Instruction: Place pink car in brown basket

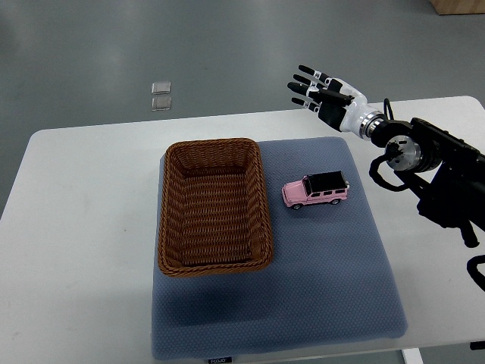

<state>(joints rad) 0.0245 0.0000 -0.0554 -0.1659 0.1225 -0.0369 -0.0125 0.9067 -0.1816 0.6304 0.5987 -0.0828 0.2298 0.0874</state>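
A pink toy car [315, 190] with a black roof sits on the blue-grey mat [333, 280], just right of the brown wicker basket [214, 265]. Nothing lies inside the basket. My right hand [317, 89] hovers above the table's far edge, up and to the right of the car, with its fingers spread and holding nothing. Its black arm comes in from the right edge. The left arm does not show.
The mat lies on a white table [83, 227]. Beyond the table's far edge, two small clear squares [161, 95] lie on the grey floor. A wooden corner [458, 6] shows at the top right.
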